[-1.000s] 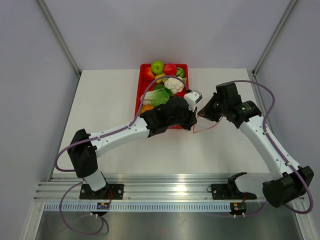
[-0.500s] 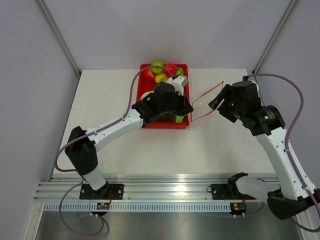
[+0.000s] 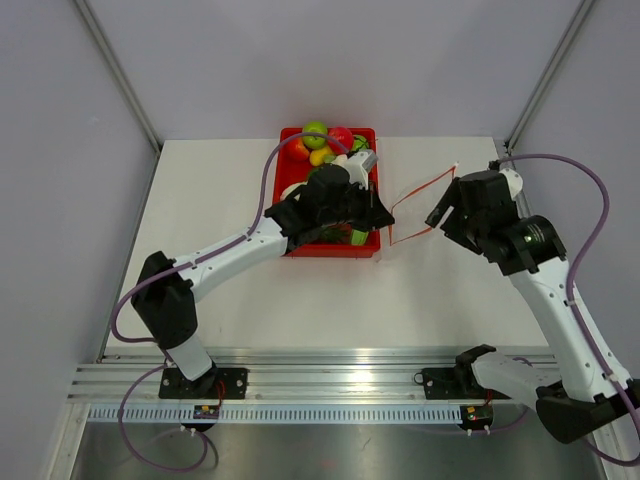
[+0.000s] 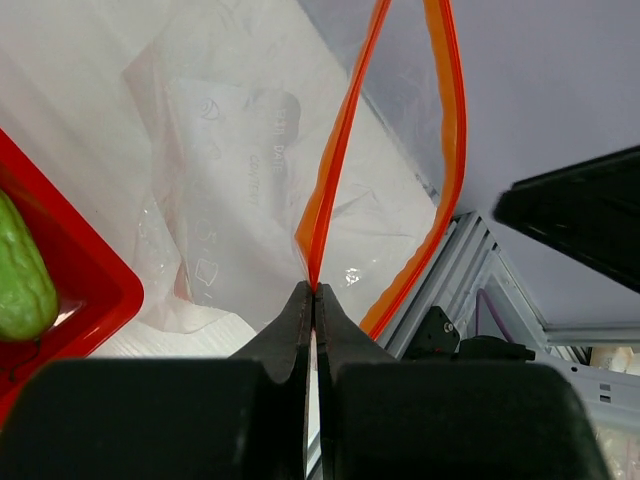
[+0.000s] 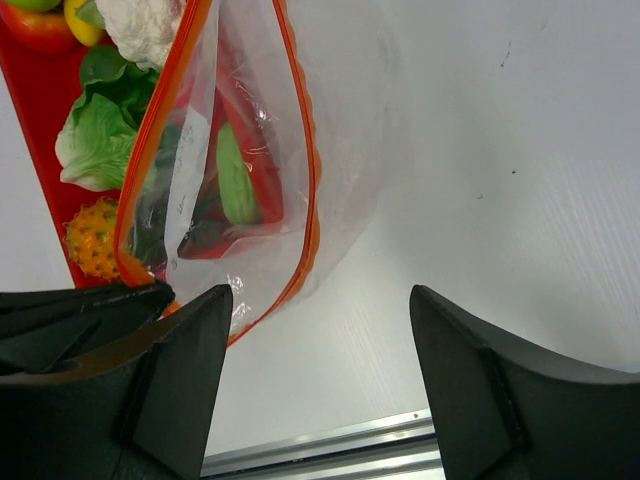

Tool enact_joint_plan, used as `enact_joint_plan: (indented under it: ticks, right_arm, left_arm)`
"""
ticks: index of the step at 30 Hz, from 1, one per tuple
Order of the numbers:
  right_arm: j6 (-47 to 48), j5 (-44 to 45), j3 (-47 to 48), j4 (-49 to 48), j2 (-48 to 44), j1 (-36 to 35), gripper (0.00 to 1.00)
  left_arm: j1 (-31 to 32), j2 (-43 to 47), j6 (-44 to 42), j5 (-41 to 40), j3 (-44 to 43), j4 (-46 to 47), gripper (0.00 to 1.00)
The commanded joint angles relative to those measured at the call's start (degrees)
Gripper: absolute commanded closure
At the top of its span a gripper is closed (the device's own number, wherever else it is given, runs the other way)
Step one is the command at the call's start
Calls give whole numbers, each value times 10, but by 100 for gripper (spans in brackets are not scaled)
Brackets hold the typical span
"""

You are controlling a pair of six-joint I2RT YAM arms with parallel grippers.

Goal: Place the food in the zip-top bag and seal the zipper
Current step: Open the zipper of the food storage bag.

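Zip-top bag (image 4: 230, 160) mouth agape | left tool (image 4: 312, 295) pinching zipper (image 4: 335, 170) | right tool (image 5: 318, 300) spread | tray (image 5: 40, 100) holds lettuce (image 5: 95, 135), cauliflower (image 5: 140, 20), cucumber (image 4: 20, 270)

This was a robot lab, set up like a small test booth. A plain white table (image 3: 220, 220) stood inside bare grey walls (image 3: 330, 60), and thin metal poles (image 3: 118, 72) ran up the corners. A long metal rail (image 3: 330, 380) ran along the near edge. Two white and black robot arms were bolted there, a left arm (image 3: 240, 255) and a right arm (image 3: 545, 290). Purple cables (image 3: 263, 195) looped along both arms. The food was only toy food (image 5: 95, 140), bright and shiny, piled in a red tray (image 3: 335, 251) on the table.
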State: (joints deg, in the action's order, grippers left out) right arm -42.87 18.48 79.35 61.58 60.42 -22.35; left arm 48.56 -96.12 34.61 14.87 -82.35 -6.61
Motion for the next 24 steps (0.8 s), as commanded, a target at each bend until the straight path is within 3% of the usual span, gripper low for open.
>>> enact_joint_plan:
  ticks: [1, 6, 9, 10, 11, 15, 24]
  right_arm:
    - [22, 23, -4, -44, 21, -4, 22]
    - [30, 49, -33, -85, 48, -2, 31]
    - [32, 76, -42, -105, 66, -2, 44]
    - [34, 80, -40, -108, 69, -2, 50]
    - [35, 88, -39, -107, 72, -2, 64]
    - [41, 124, -37, -106, 51, -2, 100]
    - [121, 119, 66, -35, 87, -2, 100]
  left_arm:
    - [-3, -2, 6, 19, -2, 31, 100]
    - [-7, 0, 10, 26, 5, 35, 100]
    - [-7, 3, 7, 24, 13, 32, 100]
    - [-7, 6, 5, 23, 20, 31, 100]
    - [-9, 8, 4, 20, 25, 29, 100]
    - [-21, 28, 10, 20, 56, 43, 100]
    - [-26, 10, 22, 58, 58, 55, 100]
